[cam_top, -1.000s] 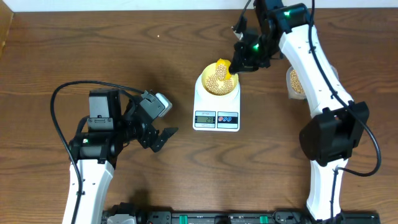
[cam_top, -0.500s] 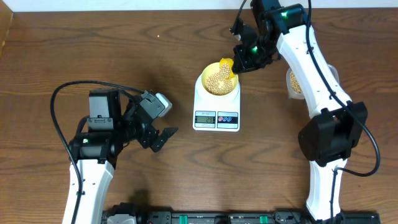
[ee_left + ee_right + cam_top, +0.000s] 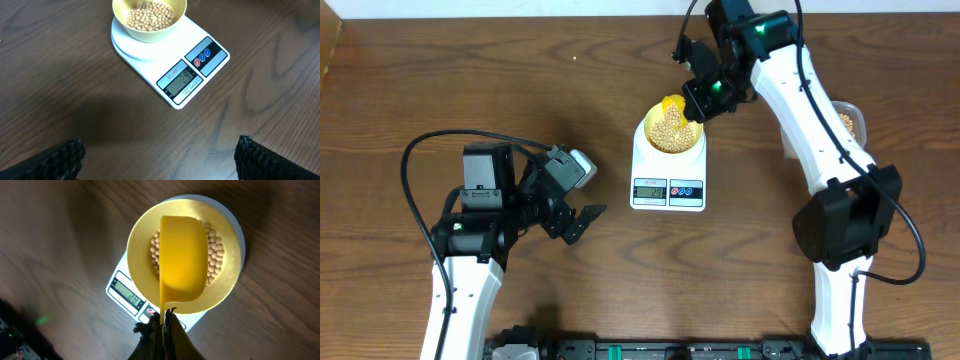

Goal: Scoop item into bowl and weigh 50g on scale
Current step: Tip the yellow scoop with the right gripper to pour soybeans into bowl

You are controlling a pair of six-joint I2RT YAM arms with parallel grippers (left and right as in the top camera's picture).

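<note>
We see the bowl (image 3: 648, 142) sitting on the round platform of the scale (image 3: 668, 203), near the middle of the desk (image 3: 470, 80), with the scale's display and three buttons at the edge facing the arms' bases. The beans (image 3: 663, 127) lie heaped inside the bowl, filling much of its floor. The digits on the display read about 29.

The right claw (image 3: 704, 100) is clenched on the thin handle of a yellow scoop (image 3: 182, 260), its fingers pressed together on it. From the right wrist view the scoop hangs directly above the bowl, covering the middle of the heap, so that beans show only along both of its sides. We cannot tell whether the scoop touches the beans.

The left claw (image 3: 584, 224) is released, its jaws spread wide and holding nothing. It sits well above the bare desk, to the left of the scale and well apart from it.

Behind the right arm, at the far right, we see part of a clear tub (image 3: 858, 112) with more beans in it.
</note>
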